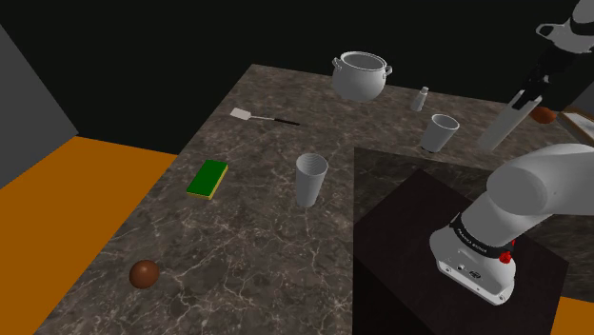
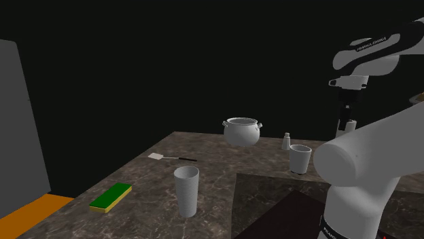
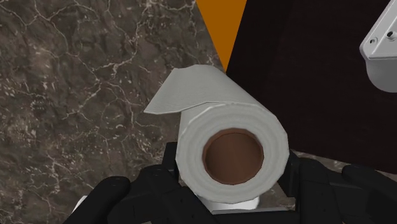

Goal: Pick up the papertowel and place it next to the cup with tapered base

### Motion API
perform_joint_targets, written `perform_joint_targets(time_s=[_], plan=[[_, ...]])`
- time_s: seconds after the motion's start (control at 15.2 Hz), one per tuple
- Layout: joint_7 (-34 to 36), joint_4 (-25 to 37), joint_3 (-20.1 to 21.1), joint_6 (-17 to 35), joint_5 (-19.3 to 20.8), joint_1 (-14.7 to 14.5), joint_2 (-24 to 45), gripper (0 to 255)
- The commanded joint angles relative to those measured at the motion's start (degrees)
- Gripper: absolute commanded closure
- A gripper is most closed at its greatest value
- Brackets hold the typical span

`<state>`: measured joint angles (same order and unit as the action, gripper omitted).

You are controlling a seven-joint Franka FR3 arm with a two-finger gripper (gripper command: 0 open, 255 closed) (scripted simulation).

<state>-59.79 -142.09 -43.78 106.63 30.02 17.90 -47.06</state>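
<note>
Across the shoulder view from its left, an orange floor (image 1: 86, 181) borders a dark marbled desk (image 1: 247, 247) that carries one of nearly everything. There is one brown ball (image 1: 144, 274) near the desk's front corner, then one green sponge (image 1: 207, 178) lying flat and one spatula (image 1: 262, 117) with a pale blade and a dark handle. Next come the first of two cups, a tall ribbed cup (image 1: 311, 179) standing upright, and one grey two-handled pot (image 1: 360, 75) at the far edge. One small shaker (image 1: 420, 98) follows, and just beside it stands the second cup, a short cup (image 1: 440, 132) that narrows toward its base. To the right sits the dark stand (image 1: 447, 257) with the white arm (image 1: 533, 190) rising from it. In the second exterior view the arm's upper link carries small lettering that seems to read "FRANKA EMIKA". Similar writing is on the arm's base. In the wrist view the hand (image 3: 229, 183) is clenched around the single paper towel roll (image 3: 229, 149), whose brown core faces the camera and whose loose sheet juts out to one side. The roll hangs in the air above the desk's edge, with the floor and the stand showing beneath it, well apart from the short cup.
</note>
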Motion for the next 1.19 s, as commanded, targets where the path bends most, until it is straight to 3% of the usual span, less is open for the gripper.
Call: perform_joint_targets(time_s=[0.0,0.66,1.12], plan=[[0.1,-1.2,-0.8,1.6,0.6,0.0,0.3,255],[0.6,-6.7,-5.3,9.5,3.6,0.1,2.4,255],[0.6,-6.7,-5.3,9.5,3.6,0.1,2.4,255]])
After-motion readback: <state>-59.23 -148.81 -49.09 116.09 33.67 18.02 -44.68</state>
